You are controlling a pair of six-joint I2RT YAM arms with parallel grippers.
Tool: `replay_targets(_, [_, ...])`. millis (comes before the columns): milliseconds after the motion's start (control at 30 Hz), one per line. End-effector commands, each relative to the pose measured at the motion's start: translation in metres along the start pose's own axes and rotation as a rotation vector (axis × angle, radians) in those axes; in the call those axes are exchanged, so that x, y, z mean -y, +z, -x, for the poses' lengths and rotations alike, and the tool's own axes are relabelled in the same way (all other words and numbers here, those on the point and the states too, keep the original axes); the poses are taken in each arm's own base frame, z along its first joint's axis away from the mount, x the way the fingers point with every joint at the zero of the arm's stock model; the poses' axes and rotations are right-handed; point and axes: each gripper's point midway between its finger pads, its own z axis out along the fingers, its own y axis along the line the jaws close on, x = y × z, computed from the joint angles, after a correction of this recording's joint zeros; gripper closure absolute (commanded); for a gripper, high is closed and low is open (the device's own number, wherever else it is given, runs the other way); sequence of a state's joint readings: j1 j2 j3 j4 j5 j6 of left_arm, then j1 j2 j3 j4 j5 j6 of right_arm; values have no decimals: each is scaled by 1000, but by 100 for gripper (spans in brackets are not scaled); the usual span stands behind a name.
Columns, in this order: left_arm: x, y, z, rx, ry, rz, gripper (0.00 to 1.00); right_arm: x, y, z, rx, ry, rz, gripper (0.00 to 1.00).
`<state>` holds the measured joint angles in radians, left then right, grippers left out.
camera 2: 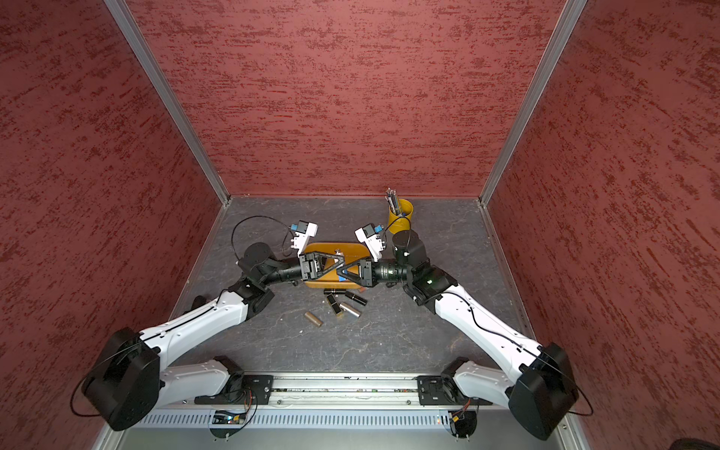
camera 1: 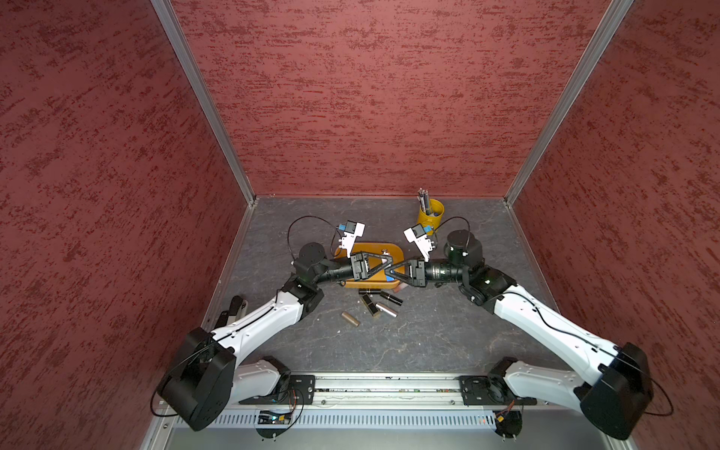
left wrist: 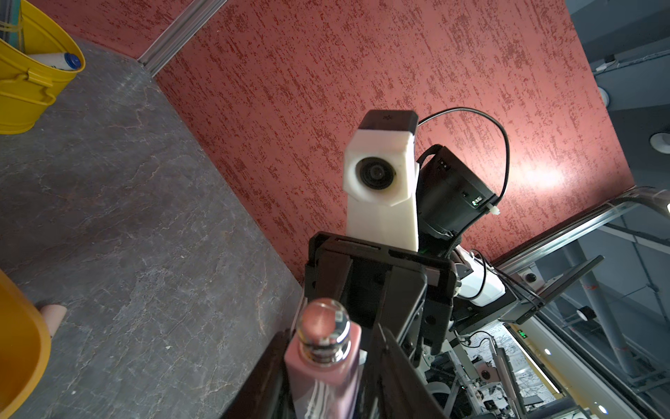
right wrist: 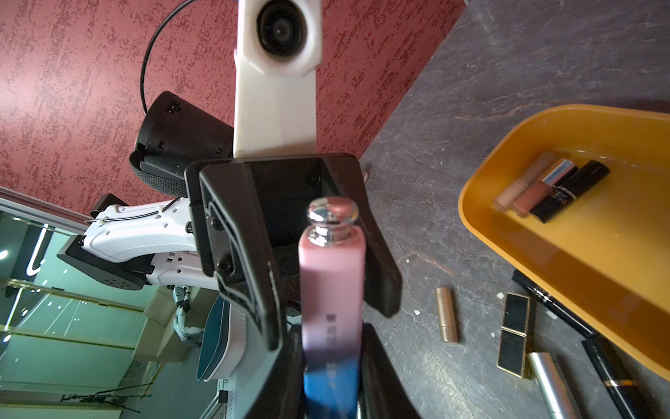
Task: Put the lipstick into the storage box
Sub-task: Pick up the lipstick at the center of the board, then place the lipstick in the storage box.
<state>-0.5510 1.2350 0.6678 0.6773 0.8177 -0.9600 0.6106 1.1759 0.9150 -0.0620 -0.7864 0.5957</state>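
Clamps the blue end of the pink-and-blue lipstick [right wrist: 331, 283] in the right gripper [camera 1: 389, 276]. Brackets the pink upper part with the left gripper [camera 1: 386, 260], fingers [right wrist: 253, 261] close on both sides; cannot tell whether pressing. Holds it off the table [camera 1: 428, 331], silver cap [right wrist: 333, 210] toward the back wall [camera 1: 389, 117], over the storage box [right wrist: 580, 275] in both top views. Shows three tubes [right wrist: 551, 188] inside that box.

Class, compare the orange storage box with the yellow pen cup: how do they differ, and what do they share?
The storage box is shallow and rectangular with rounded corners; the pen cup is a taller cylinder. The storage box holds lipsticks; the pen cup holds pens. The box is orange-yellow, the cup brighter yellow. Both stand open-topped on the dark table.
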Motion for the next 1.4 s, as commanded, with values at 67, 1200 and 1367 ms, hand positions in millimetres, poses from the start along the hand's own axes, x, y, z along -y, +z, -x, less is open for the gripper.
replay_targets(67, [11, 3, 5, 6, 32, -38, 76, -4, -3, 2, 15, -21, 22, 79])
replay_targets(1200, [-172, -39, 31, -291, 24, 1027, 86, 121, -88, -34, 13, 86, -757, 37])
replay_targets(1367, [-207, -39, 34, -372, 82, 1166, 86, 127, -89, -43, -9, 97, -771, 37])
